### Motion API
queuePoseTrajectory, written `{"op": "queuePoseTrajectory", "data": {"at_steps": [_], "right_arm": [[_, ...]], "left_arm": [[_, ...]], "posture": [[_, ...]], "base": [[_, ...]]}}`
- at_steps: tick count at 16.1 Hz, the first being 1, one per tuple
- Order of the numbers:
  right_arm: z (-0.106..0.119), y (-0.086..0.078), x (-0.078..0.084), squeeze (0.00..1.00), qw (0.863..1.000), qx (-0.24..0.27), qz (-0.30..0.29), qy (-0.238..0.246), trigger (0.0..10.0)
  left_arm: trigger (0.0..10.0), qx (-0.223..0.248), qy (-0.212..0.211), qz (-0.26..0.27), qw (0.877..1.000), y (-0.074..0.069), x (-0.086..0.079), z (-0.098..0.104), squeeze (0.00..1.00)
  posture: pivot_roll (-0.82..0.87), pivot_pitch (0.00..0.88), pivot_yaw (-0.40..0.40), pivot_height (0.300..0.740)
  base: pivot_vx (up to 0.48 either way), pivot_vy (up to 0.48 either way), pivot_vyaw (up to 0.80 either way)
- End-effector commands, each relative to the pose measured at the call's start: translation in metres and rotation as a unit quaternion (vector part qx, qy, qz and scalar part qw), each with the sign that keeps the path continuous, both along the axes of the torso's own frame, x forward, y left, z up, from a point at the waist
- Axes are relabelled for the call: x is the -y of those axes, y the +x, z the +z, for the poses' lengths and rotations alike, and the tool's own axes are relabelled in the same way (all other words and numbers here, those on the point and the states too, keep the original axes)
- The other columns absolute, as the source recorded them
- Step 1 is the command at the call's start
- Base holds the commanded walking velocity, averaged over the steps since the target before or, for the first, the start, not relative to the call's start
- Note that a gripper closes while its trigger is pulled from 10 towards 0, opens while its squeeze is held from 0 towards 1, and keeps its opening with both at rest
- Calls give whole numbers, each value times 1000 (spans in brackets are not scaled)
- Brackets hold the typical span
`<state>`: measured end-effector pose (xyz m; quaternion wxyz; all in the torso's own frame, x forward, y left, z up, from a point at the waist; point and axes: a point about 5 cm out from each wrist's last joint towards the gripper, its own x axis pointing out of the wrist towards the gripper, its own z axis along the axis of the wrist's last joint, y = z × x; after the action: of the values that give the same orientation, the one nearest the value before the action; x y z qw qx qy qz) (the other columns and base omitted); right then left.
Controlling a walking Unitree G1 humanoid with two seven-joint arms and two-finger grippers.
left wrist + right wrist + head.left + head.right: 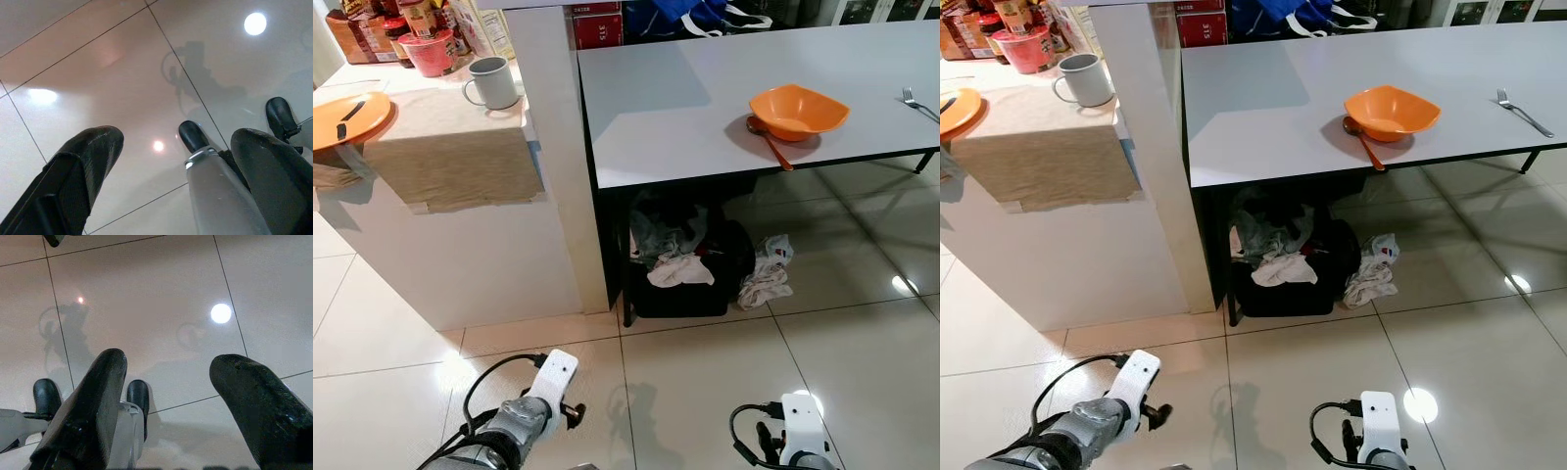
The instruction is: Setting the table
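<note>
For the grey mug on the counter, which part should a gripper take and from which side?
Probably the handle of the grey mug. It stands upright on the white counter, its loop handle sticking out toward the robot's left with free space beside it. Coming from that side with fingers closing across the loop looks safest; jars crowd the far side.

My left arm (514, 421) is silver and shiny, with a flat white block at the wrist. A black cable makes a loop beside it. My right arm (800, 431) has the same white block, with a small screw dot on top and a curly black cable. Each gripper has two long, fat black fingers (83, 166) with round tips. My feet (138, 399) are black and round.
</note>
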<state>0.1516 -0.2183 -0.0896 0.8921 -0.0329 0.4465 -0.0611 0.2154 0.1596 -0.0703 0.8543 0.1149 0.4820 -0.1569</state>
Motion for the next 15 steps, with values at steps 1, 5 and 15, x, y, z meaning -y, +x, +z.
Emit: {"op": "queuePoseTrajectory", "data": {"at_steps": [1,5,15], "right_arm": [[-1,-2,-1,0,1000,-5,-5,4,10000],[-1,0,-3,0,1000,-4,-4,4,10000],[-5,-11,-3,0,1000,-14,-5,2,10000]], "left_arm": [[10000,4,-6,7,1000,0,-2,0,0],[10000,5,7,-2,1000,3,0,1,0],[10000,19,24,-4,1000,18,4,10,0]], "posture": [[-28,0,81,740],[-25,0,83,740],[-21,0,77,740]], "base": [[0,0,0],[0,0,0],[0,0,0]]}}
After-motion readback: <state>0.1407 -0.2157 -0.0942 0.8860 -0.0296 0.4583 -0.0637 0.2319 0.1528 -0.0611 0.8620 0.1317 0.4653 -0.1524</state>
